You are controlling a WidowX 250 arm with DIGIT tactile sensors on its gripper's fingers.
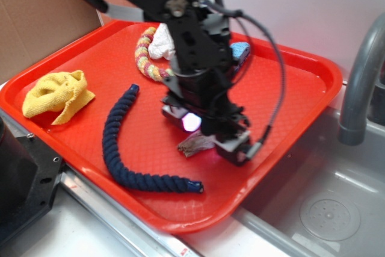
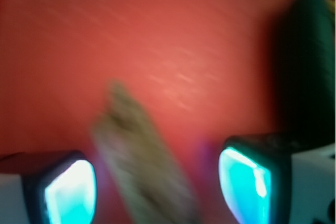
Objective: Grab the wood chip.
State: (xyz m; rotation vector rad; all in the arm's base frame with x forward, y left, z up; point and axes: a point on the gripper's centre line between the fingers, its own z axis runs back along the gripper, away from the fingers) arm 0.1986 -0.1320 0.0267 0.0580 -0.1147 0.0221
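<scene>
On the tray: a red plastic tray (image 1: 289, 82) sits beside a metal sink (image 1: 325, 209), and a black robot arm (image 1: 192, 40) reaches down over its middle.
Gripper: the gripper (image 1: 212, 139) hangs low over the tray, just above its surface. The wrist view shows its two fingers (image 2: 68, 190) spread apart, each with a glowing cyan pad, and red tray floor visible between them. It is open and grips nothing.
Wood chip: the wood chip (image 1: 195, 142), a small rough brown piece, lies on the tray directly under the gripper, poking out toward the left from beneath it. In the wrist view the chip (image 2: 144, 166) lies slantwise between the two fingers, nearer the left one. The view is blurred, so whether a finger touches it cannot be told.
Dark rope: a dark blue twisted rope (image 1: 123, 148) curves across the tray to the left of the chip, apart from it.
Yellow cloth: a crumpled yellow cloth (image 1: 59, 94) lies near the tray's left edge.
Far side: a pink and yellow twisted rope (image 1: 146, 58), a white cloth (image 1: 161, 46) and a blue object (image 1: 240, 49) lie behind the arm.
Faucet: a grey faucet (image 1: 361, 70) rises at the right.
</scene>
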